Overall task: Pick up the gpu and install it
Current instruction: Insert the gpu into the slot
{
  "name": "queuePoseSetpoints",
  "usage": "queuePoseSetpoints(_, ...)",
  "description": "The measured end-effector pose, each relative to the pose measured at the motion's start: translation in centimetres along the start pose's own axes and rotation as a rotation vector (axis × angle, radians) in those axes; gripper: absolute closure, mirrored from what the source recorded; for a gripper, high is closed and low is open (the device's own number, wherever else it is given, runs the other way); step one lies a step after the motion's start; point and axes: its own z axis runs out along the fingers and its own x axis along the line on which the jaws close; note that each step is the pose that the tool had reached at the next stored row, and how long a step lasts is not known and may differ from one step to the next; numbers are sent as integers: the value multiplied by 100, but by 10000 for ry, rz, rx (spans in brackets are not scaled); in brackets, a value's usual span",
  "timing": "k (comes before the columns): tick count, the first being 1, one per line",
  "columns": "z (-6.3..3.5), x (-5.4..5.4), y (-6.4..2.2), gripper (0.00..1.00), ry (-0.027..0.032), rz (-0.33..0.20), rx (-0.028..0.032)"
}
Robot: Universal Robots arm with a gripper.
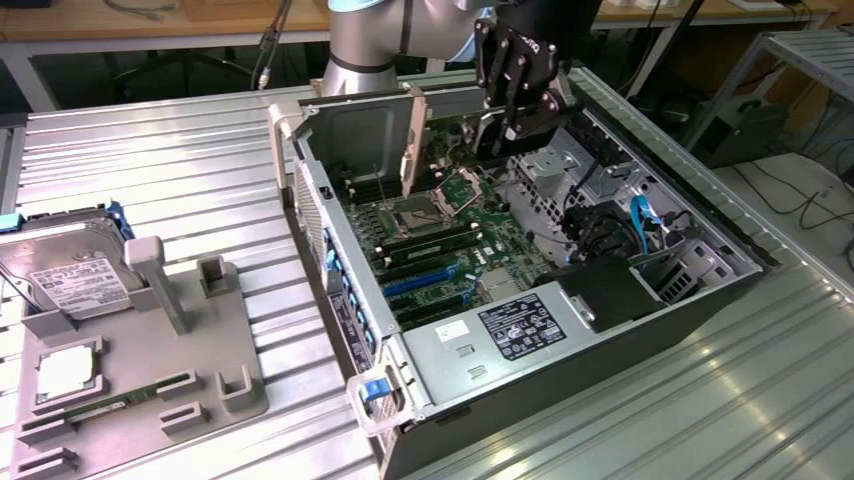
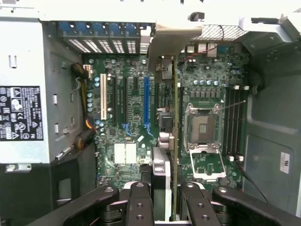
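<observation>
Wrist view: gripper [image 2: 167, 197] partly closed, fingers [image 2: 140, 202] clamped on either side of the gpu [image 2: 174, 117], which is seen edge-on. Card stands upright over the motherboard [image 2: 127, 108], just beside the CPU socket [image 2: 203, 127]. Its pale bracket [image 2: 169, 40] lies towards the case's rear wall [image 2: 108, 14].
</observation>
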Motion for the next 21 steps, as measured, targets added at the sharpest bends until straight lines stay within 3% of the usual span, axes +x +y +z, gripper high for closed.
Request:
queuePoseSetpoints(3, 16, 1, 3, 72, -233, 9, 2)
queuePoseSetpoints(5, 44, 3, 4, 72, -305, 13, 5)
queuePoseSetpoints(10, 68, 4, 37, 72, -299, 90, -4)
queuePoseSetpoints(12, 91, 6, 40, 72, -299, 108, -34)
queuePoseSetpoints(15, 128, 8, 41, 72, -300, 123, -133)
queuePoseSetpoints(21, 176, 11, 43, 72, -299, 122, -135)
